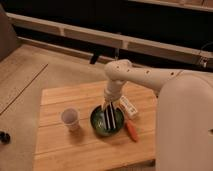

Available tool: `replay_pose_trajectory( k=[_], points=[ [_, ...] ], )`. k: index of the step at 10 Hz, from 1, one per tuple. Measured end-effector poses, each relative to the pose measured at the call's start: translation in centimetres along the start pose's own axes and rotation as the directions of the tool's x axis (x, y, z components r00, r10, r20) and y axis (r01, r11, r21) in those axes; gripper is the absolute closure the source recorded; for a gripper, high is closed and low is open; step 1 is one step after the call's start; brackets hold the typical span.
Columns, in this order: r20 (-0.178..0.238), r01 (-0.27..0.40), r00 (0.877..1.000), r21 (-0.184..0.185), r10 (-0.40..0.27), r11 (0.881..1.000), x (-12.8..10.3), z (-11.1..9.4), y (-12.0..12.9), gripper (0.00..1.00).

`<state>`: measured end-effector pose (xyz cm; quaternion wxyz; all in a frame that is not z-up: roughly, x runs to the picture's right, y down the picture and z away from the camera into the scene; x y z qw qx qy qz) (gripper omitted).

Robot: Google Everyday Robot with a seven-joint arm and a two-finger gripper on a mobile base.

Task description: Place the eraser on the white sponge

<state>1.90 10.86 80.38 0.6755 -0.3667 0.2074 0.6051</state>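
A green bowl [98, 126] stands near the middle of the wooden table. My gripper [107, 103] hangs from the white arm over the middle of the bowl. The white sponge does not show in this view; it is hidden or out of view.
A white paper cup [70, 118] stands left of the bowl. A small white bottle [128, 106] lies right of the bowl, with an orange marker [131, 131] in front of it. The wooden table [60, 150] has edges on all sides. My white body fills the right side.
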Motion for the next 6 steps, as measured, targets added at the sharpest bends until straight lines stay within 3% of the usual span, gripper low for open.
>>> replay_pose_trajectory(
  k=[3,6],
  points=[
    [-0.034,-0.009,0.999,-0.019,0.009,1.0,0.34,0.93,0.7,0.2],
    [-0.037,-0.004,0.999,-0.022,0.003,1.0,0.38,0.99,0.87,0.2]
  ],
)
